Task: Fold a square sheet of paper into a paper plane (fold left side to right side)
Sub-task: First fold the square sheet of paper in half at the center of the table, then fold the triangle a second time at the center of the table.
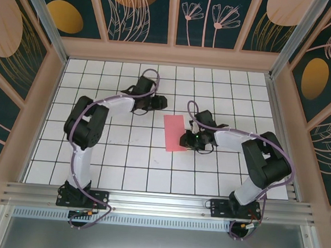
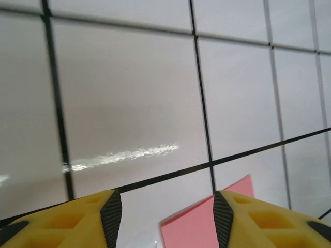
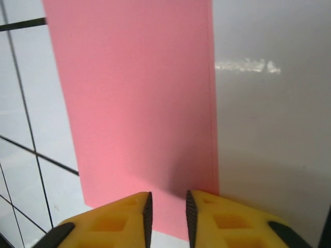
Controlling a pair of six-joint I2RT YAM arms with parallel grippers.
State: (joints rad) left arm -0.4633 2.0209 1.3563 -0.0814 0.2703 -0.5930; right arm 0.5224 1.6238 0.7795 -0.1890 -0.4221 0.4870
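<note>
A white grid table (image 1: 122,155) seen from above, with 2 robot arms. The pink square sheet of paper (image 1: 174,133), now folded into a narrow rectangle, lies flat near the table's centre. The right gripper (image 1: 186,140) sits at the paper's near right edge. In its wrist view, its yellow fingers (image 3: 207,217) stand slightly apart over the paper (image 3: 139,103), with nothing clamped between them. The left gripper (image 1: 158,102) is near the paper's far left corner, jaws half open and empty.

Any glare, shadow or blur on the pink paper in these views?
Left wrist: glare streak on the white tiled table, off the thin pink-red paper sheet. Right wrist: small glare patch on the table, soft shadow on the paper by the yellow fingers. Top external: evenly lit.
</note>
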